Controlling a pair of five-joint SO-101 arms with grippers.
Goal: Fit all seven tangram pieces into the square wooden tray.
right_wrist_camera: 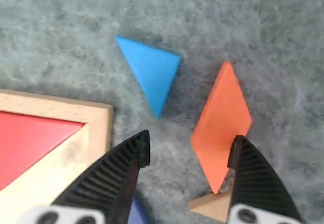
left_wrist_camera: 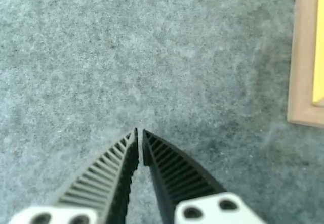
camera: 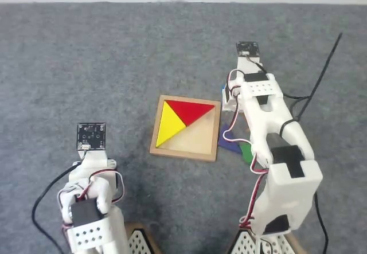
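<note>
The square wooden tray point(camera: 206, 149) lies mid-table with a red triangle point(camera: 189, 110) and a yellow triangle point(camera: 168, 126) inside it. My right gripper point(right_wrist_camera: 190, 139) hangs open just past the tray's right corner point(right_wrist_camera: 96, 120). A light blue triangle point(right_wrist_camera: 151, 70) lies ahead of it and an orange parallelogram point(right_wrist_camera: 221, 120) lies by one fingertip. The red triangle point(right_wrist_camera: 30, 143) shows beside the other finger. My left gripper point(left_wrist_camera: 139, 131) is shut on nothing above bare carpet, with the tray's edge point(left_wrist_camera: 302, 57) off to its side.
A dark blue piece point(camera: 228, 145) and a green piece point(camera: 246, 152) lie right of the tray, partly under the right arm point(camera: 261, 102). A tan piece point(right_wrist_camera: 212, 206) sits close under the right gripper. The left arm point(camera: 92, 196) stands at the front left on grey carpet.
</note>
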